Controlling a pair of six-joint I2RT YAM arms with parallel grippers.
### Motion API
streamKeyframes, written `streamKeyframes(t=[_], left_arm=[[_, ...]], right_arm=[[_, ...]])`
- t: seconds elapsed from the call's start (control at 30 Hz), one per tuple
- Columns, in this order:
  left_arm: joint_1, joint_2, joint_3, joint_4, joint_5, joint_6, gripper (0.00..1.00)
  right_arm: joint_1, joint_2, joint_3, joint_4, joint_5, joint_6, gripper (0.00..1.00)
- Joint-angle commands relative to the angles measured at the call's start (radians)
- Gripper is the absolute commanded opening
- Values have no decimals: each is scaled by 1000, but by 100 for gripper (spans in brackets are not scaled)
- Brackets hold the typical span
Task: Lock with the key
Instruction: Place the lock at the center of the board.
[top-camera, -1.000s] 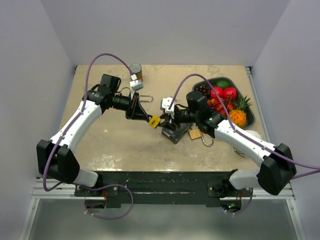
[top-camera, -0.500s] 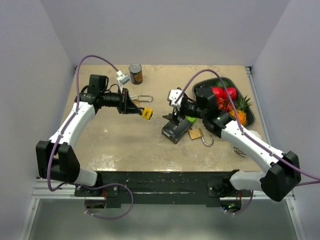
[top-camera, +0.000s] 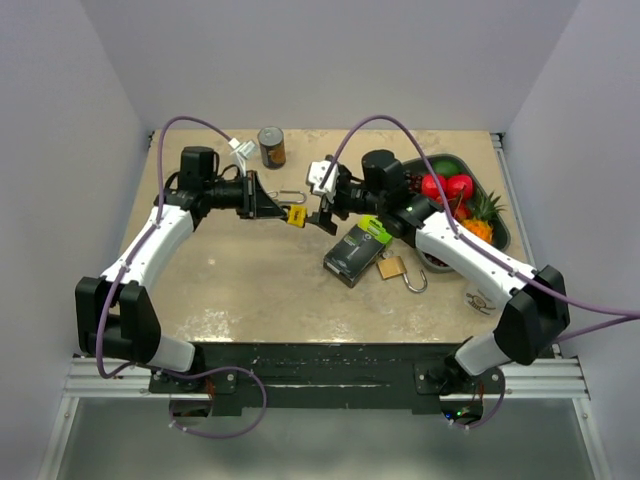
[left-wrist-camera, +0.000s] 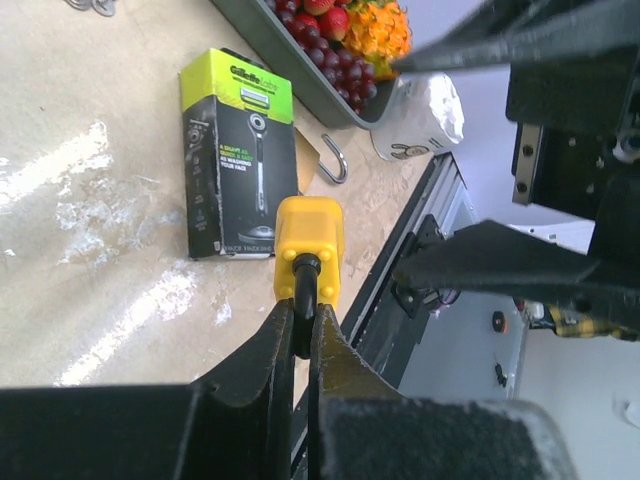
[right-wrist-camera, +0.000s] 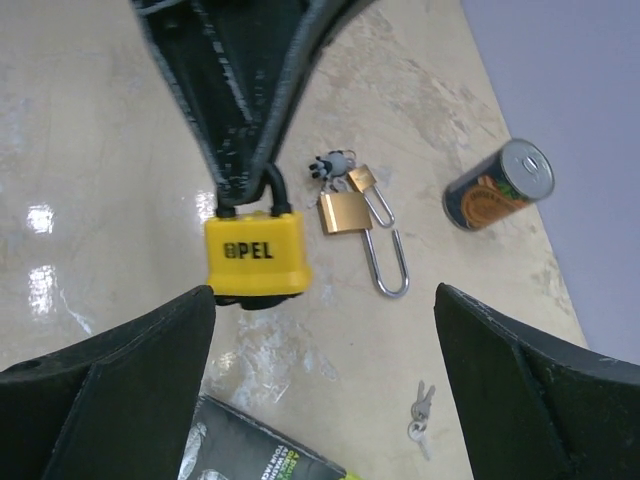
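Note:
A yellow padlock (top-camera: 295, 216) (right-wrist-camera: 255, 255) hangs above the table, and my left gripper (top-camera: 281, 211) (left-wrist-camera: 302, 322) is shut on its black shackle. A dark part shows at the padlock's underside. My right gripper (top-camera: 322, 212) (right-wrist-camera: 322, 300) faces the padlock from the right. Its jaws are wide open and empty, and the padlock's lower end sits just beyond the left fingertip. A small bunch of keys (right-wrist-camera: 420, 408) lies loose on the table under the right gripper.
Two brass padlocks (right-wrist-camera: 345, 208) lie beyond the yellow one and a third (top-camera: 392, 268) lies by the razor box (top-camera: 358, 250). A can (top-camera: 271, 146) stands at the back. A fruit tray (top-camera: 500, 235) and a white cup (left-wrist-camera: 420, 115) are on the right.
My left gripper carried the yellow padlock back and slightly left. My right gripper opened wide and swung back and left, off the razor box, to face the padlock.

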Motion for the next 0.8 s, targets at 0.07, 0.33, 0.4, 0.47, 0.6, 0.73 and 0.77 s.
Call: streamKeyframes(t=[0.07,0.33,0.4,0.47,0.6,0.73,0.77], left_arm=[[-4,-40,-3,84,-29,-63,0],[-6,-35,-3,120,-19,-80,0],[-6,-35,-6,129,-13,-81,0],[-6,-35,-11,140,-6,-87,0],[-6,-31,-9,167,3,-98,0],[-6,-27,-11,178,7,-100,0],[-6,-24,-12,178,7,-101,0]], right_arm=[[25,-26,-6,48,-181,-186,92],[73,38,-15,111,-95,-208,75],[78,40,-41,155,-29,-212,70],[90,38,-61,186,17,-211,70],[99,54,-69,203,58,-200,76],[107,66,-82,255,113,-177,77],[107,66,-82,260,118,-177,75]])
